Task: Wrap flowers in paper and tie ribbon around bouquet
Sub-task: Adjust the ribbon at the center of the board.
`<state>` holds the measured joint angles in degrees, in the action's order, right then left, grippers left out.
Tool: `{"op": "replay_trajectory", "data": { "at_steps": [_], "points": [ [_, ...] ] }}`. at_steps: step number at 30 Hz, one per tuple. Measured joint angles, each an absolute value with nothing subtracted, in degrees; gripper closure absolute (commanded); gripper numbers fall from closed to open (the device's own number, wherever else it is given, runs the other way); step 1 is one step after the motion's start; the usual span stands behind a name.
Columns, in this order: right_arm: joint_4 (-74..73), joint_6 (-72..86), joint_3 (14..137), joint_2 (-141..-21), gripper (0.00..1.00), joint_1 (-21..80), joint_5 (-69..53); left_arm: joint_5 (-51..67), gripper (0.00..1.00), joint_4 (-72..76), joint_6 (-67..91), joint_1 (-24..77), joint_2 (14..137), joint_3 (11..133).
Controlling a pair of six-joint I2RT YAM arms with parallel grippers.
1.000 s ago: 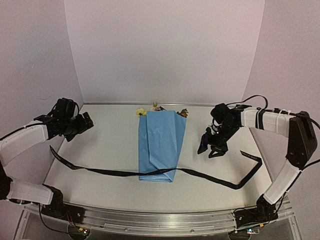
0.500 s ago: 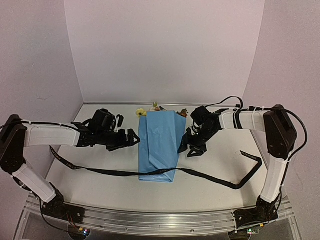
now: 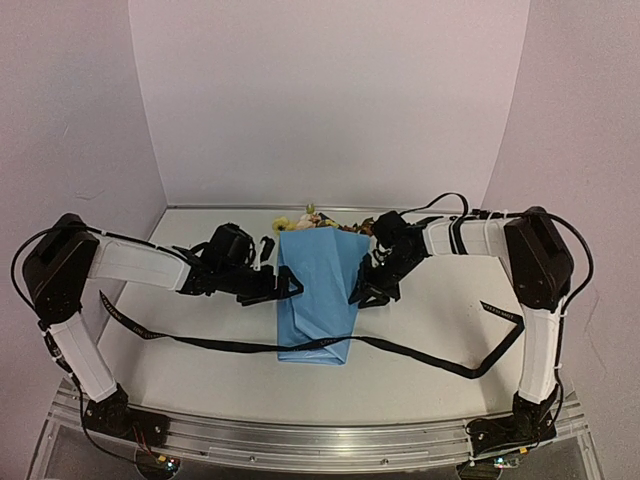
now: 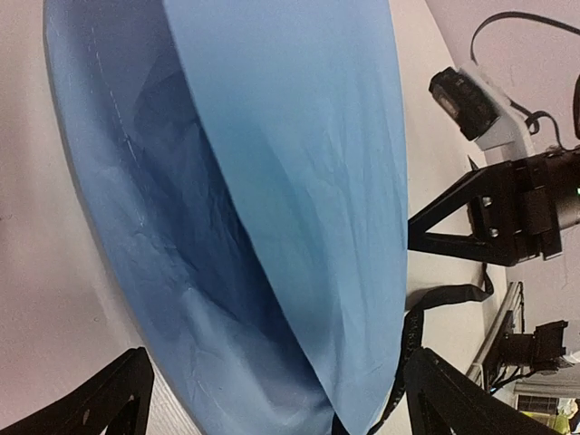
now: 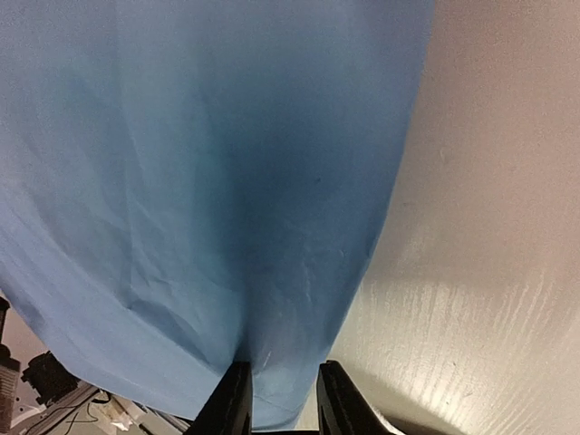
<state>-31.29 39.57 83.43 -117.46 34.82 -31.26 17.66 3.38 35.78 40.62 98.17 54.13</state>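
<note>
right pincer (image 5: 276, 391) is seen narrowed onto the right edge of the paper (image 3: 318, 285), with a puckered fold of the light-blue sheet caught between its two black fingers (image 5: 234, 399). from above, this pincer is found low at the right side of the bouquet (image 3: 330, 255), about halfway along its length.

left pincer (image 3: 284, 287) is held wide apart at the opposite, left edge of the paper, and nothing is gripped by it. in its wrist view the fingers (image 4: 100, 403) are spread to either side of the frame. the blue wrap lies ahead of them, and an opened fold shows the darker inner side. whether these fingers touch the sheet cannot be told.

the paper is folded lengthwise around the flowers (image 3: 314, 217), so that a flat bouquet is formed. it is laid on the white counter (image 3: 220, 385) between the two pincers, with its wide end turned to the back wall (image 3: 330, 100). yellow, pale and rust blooms are shown beyond that far rim; the stems are hidden inside.

the ribbon (image 3: 200, 342), black with pale lettering, is laid loosely across the counter from left to right and crosses the narrow near end of the bouquet. its right part is curved back up towards the right edge of the counter.
</note>
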Motion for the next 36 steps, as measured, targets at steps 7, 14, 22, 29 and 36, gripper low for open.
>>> {"op": "replay_trajectory", "data": {
  "at_steps": [7,14,22,29,36],
  "points": [
    [-31.12,40.51,86.89,-119.65,0.76,35.84,-32.01,17.82,0.00,2.84,35.33,40.64,102.01,55.29],
    [-31.32,40.82,88.49,-120.89,0.76,36.35,-32.50,17.87,0.15,2.52,35.41,40.84,105.27,58.09],
    [-32.76,40.28,88.95,-121.19,0.76,36.44,-32.51,17.90,0.41,2.41,35.89,40.84,108.17,59.68],
    [-35.67,38.51,88.97,-121.12,0.76,36.64,-32.45,16.87,0.30,1.11,36.12,40.84,108.51,59.94],
    [-37.54,36.92,88.91,-119.26,0.75,37.29,-32.45,14.41,0.25,-2.93,36.19,40.84,108.39,59.97]
  ]
}}
